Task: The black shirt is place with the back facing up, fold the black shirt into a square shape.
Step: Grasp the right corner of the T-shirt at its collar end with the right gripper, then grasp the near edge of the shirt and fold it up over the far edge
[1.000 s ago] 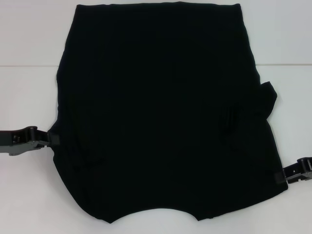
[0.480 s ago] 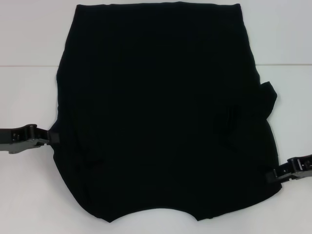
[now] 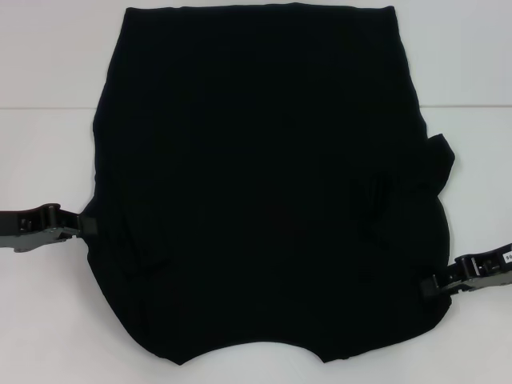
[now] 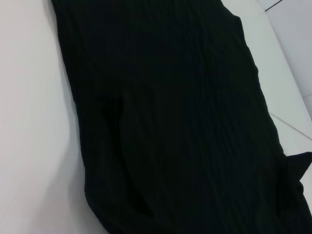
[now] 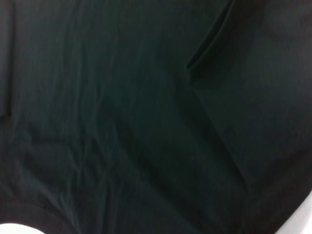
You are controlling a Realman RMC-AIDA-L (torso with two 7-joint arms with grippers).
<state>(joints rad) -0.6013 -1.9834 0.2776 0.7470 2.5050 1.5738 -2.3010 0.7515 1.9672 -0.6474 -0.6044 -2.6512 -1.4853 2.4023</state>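
You see the black shirt spread flat on the white table, filling most of it. The left gripper touches the shirt's left edge near the lower corner; the right gripper meets the shirt's lower right edge. The left gripper's fingers are clamped on fabric; you cannot tell whether the right gripper's fingers are apart or clamped too.

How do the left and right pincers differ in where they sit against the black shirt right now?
In the head view, the left pincer meets the black shirt at its left edge, about level with a crease there. The right pincer sits lower, nearer the robot, at the right edge. The left one is clamped on the fabric's edge; the right one overlaps it slightly. Both come in sideways, low over the white table.
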